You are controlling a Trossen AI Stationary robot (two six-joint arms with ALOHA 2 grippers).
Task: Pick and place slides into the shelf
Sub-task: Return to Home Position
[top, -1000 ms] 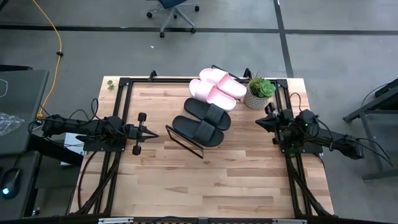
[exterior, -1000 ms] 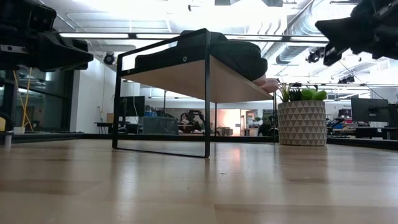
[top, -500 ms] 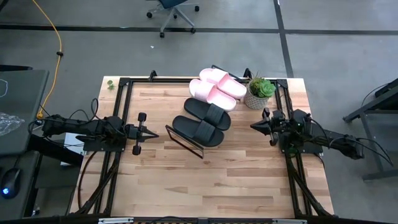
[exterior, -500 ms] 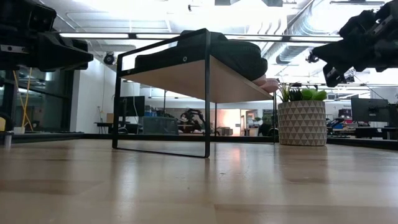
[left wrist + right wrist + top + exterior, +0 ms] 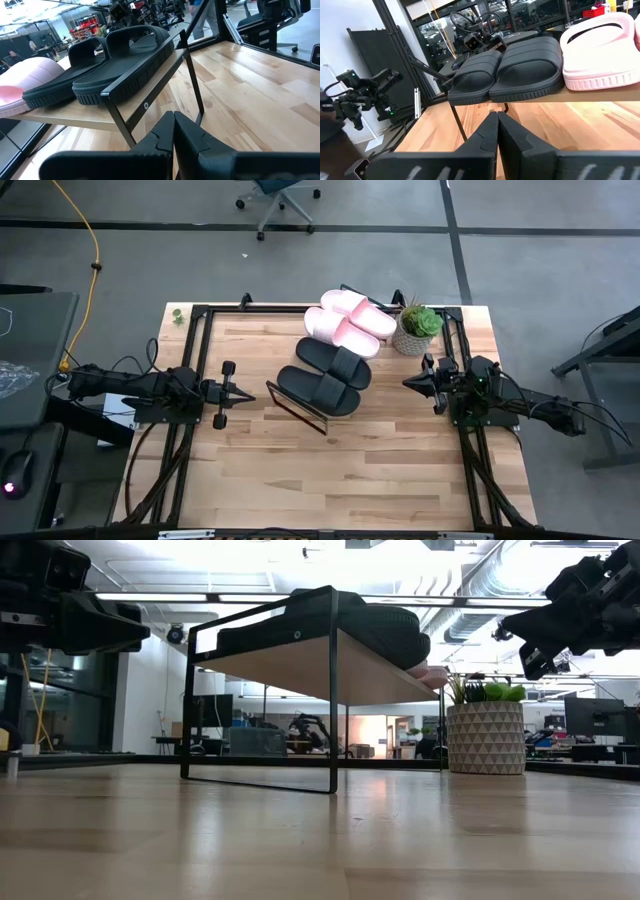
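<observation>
All the slides lie sole-down on the shelf (image 5: 292,404), the slanted light-wood board on a black frame at mid-table. The two pale pink ones (image 5: 348,320) are at its far end and the two black ones (image 5: 335,375) at its near end. My left gripper (image 5: 250,393) hovers shut just left of the shelf's near corner, pointing at it; its wrist view shows the black slides (image 5: 125,55) close ahead. My right gripper (image 5: 408,382) hangs shut to the right of the black slides (image 5: 520,65), above the table.
A potted plant (image 5: 416,328) in a patterned white pot stands at the table's far right, close beyond my right gripper. Black rails (image 5: 188,350) run along the table's left, right and far edges. The near half of the plank top (image 5: 330,470) is bare wood.
My right gripper has moved toward the table's left, closer to the shelf, and come down a little, then held still. The left arm, the slides and the shelf have stayed put.
</observation>
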